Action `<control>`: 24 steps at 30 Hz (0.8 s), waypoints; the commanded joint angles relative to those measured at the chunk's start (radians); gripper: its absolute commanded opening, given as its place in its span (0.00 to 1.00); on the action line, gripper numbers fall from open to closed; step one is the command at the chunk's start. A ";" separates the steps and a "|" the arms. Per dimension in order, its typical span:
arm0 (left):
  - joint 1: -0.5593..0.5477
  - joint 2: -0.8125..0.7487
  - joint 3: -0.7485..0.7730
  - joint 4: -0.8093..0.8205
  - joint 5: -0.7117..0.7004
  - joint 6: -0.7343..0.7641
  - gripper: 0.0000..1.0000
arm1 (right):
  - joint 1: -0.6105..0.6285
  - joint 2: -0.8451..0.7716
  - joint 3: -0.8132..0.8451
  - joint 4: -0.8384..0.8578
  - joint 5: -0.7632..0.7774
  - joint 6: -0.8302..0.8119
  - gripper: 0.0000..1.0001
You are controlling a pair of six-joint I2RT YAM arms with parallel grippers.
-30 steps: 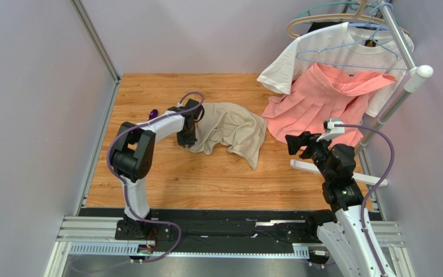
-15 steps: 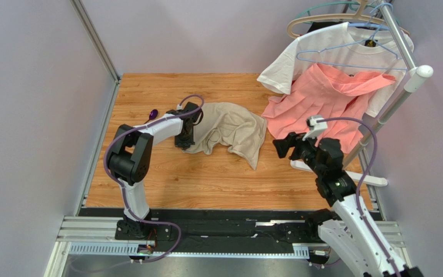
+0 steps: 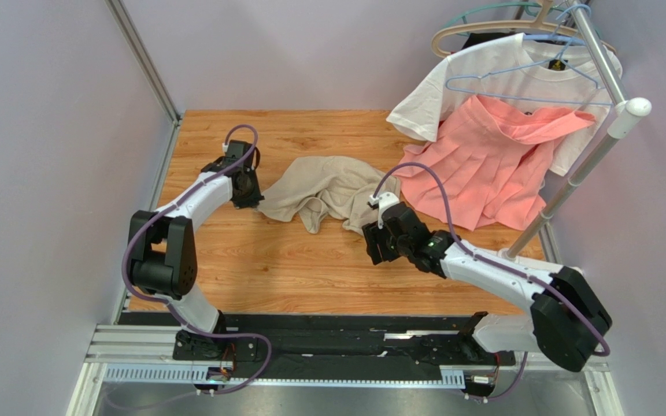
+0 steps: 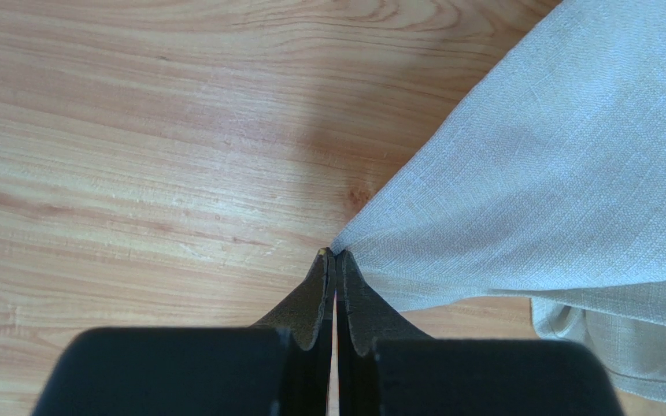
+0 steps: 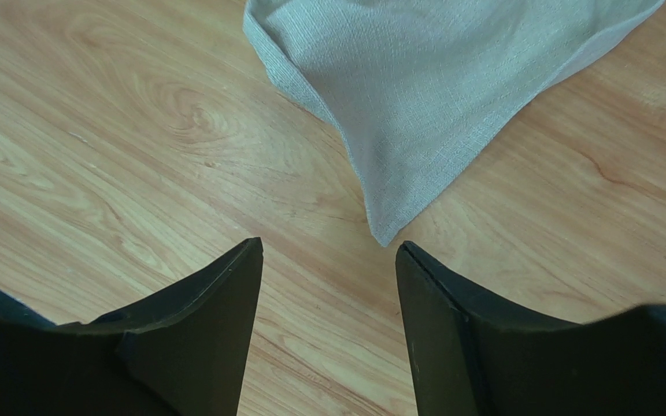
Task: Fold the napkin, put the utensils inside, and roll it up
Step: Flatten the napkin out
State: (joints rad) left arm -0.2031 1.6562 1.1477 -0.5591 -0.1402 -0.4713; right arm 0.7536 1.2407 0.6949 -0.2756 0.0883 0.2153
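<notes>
Softly rumpled woven beige napkin [image 3: 332,186] on wood-grain table [image 3: 310,269]

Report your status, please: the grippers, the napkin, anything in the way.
Left gripper shut on a napkin corner. Right gripper open, just short of another corner. Napkin crumpled, not folded. Pink garment close beside it.

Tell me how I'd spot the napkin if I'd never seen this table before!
Look at the wooden table. Near its middle lies a crumpled cloth, the napkin, with one corner pinched in the left hand. It is plain beige, unlike the pink garment and the white T-shirt hanging to its right.
</notes>
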 commanded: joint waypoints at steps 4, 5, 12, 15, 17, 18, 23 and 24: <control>0.037 -0.013 0.023 0.059 0.099 0.036 0.00 | 0.026 0.144 0.057 0.010 0.132 -0.014 0.60; 0.042 -0.015 0.021 0.064 0.105 0.030 0.00 | 0.027 0.155 0.060 0.016 0.140 -0.016 0.60; 0.068 0.011 0.063 0.074 0.133 0.028 0.00 | 0.035 0.235 0.089 0.059 0.165 -0.022 0.52; 0.079 0.031 0.092 0.073 0.155 0.030 0.00 | 0.035 0.275 0.101 0.064 0.174 -0.030 0.47; 0.088 0.048 0.124 0.070 0.160 0.030 0.00 | 0.035 0.302 0.107 0.065 0.188 -0.028 0.38; 0.091 0.056 0.138 0.068 0.160 0.033 0.00 | 0.035 0.312 0.109 0.065 0.192 -0.028 0.35; 0.113 0.129 0.280 0.021 0.174 0.043 0.00 | 0.035 0.342 0.135 0.026 0.212 -0.022 0.04; 0.120 0.140 0.305 0.013 0.178 0.048 0.00 | 0.036 0.335 0.138 0.020 0.214 -0.021 0.00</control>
State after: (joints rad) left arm -0.1062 1.7615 1.3342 -0.5289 0.0128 -0.4503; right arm 0.7834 1.5749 0.7952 -0.2569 0.2611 0.1913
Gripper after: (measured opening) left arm 0.008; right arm 0.078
